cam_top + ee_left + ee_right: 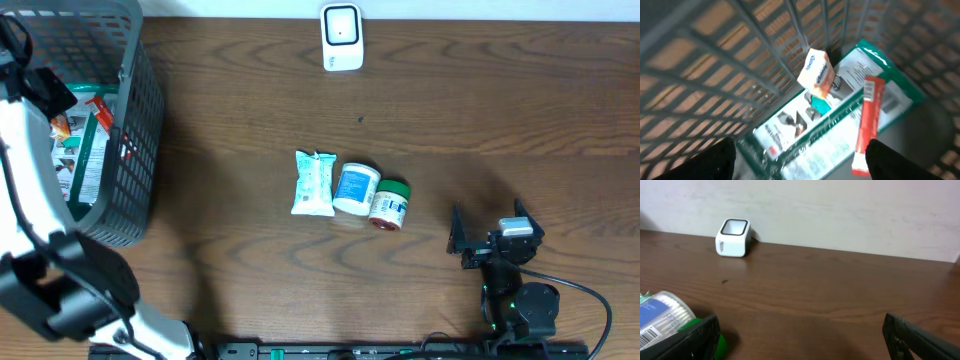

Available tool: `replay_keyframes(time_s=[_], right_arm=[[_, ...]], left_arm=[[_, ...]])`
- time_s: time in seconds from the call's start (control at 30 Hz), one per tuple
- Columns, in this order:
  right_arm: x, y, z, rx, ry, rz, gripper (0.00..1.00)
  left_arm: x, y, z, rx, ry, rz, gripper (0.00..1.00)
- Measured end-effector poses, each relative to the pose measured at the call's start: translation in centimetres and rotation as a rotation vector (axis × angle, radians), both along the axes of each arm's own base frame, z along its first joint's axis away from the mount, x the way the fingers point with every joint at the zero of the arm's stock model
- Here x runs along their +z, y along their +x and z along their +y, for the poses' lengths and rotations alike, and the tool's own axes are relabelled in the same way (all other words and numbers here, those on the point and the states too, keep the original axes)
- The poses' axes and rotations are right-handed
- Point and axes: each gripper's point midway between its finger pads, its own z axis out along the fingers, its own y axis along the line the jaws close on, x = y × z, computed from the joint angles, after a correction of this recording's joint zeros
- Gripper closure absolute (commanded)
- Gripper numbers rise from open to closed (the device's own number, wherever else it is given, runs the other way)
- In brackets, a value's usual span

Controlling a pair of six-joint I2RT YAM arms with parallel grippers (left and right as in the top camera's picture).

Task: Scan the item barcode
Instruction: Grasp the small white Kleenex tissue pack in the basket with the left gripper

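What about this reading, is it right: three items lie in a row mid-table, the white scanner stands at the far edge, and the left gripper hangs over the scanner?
Not quite. The left gripper hangs open inside the grey basket, not over the white scanner; the left wrist view shows it. The rest holds.

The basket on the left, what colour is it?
Grey; the basket shows best in the overhead view.

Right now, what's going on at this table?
The left gripper hangs open in the grey basket, above a green-and-white pack, a red sachet and a small box, gripping nothing. The right gripper rests open near a pouch, a tub and a jar mid-table. The white scanner stands at the far edge.
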Motion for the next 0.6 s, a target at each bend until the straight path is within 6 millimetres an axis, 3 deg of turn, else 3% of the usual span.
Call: replay_keyframes(time_s=[0.23, 0.6], right_arm=[[0.0, 0.0, 0.0, 0.000, 0.000, 0.000, 0.01], [0.0, 0.0, 0.0, 0.000, 0.000, 0.000, 0.01]], left_arm=[[-4.3, 3.0, 2.0, -0.049, -0.014, 0.007, 0.23], [-9.1, 5.8, 2.6, -0.141, -0.066, 0.004, 0.26]])
